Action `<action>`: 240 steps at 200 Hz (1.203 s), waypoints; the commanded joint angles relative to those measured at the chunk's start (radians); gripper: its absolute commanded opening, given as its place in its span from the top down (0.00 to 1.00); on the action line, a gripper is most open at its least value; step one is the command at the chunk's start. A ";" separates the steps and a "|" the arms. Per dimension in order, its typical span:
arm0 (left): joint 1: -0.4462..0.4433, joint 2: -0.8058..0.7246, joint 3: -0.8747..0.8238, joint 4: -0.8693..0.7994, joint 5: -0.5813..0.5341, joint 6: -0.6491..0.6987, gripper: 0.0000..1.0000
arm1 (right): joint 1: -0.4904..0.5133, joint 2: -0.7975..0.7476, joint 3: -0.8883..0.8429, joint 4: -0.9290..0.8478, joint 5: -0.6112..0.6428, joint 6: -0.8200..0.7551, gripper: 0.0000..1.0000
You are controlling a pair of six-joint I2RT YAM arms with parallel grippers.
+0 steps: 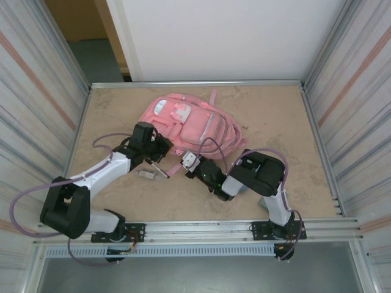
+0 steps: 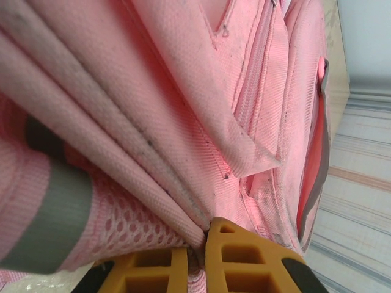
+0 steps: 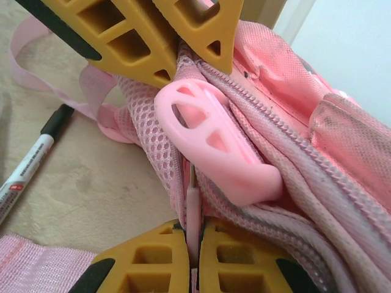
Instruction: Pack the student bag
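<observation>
Overhead, the student bag lies toward twelve o'clock on the worktop. Up close, the wrist views show the grips: left fingers closed on a fold of its fabric, right fingers pinching a thin pink strip by the zip. A marker, cut off, lies at nine o'clock.

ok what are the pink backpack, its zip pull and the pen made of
Large soft pink fabric backpack: woven textile, matt, probably nylon or polyester; the weave grain shows.
Pink oval zip pull with cut-outs: smooth moulded plastic or rubber, slight sheen.
White marker pen with black cap: hard plastic likely, smooth printed barrel.
</observation>
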 commanded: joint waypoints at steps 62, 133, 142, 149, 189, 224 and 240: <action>0.063 -0.039 -0.005 -0.006 -0.124 0.051 1.00 | -0.009 -0.019 -0.047 0.037 0.068 -0.003 0.99; -0.033 -0.009 -0.007 0.142 0.040 -0.129 1.00 | -0.009 -0.027 -0.013 0.032 0.011 0.020 0.93; -0.041 -0.009 0.008 0.131 0.047 -0.124 1.00 | -0.013 -0.027 -0.008 0.033 0.009 0.034 0.91; -0.045 -0.017 0.017 0.117 0.033 -0.113 1.00 | -0.017 -0.024 -0.003 0.033 0.005 0.040 0.89; -0.048 -0.049 0.024 0.082 -0.012 -0.095 1.00 | -0.024 -0.037 -0.017 0.032 0.010 0.044 0.84; -0.049 -0.037 0.020 0.087 -0.009 -0.091 1.00 | -0.017 -0.041 -0.024 0.029 -0.024 0.041 0.74; -0.050 -0.035 0.020 0.093 0.003 -0.096 1.00 | -0.009 -0.044 -0.029 0.023 -0.046 0.031 0.74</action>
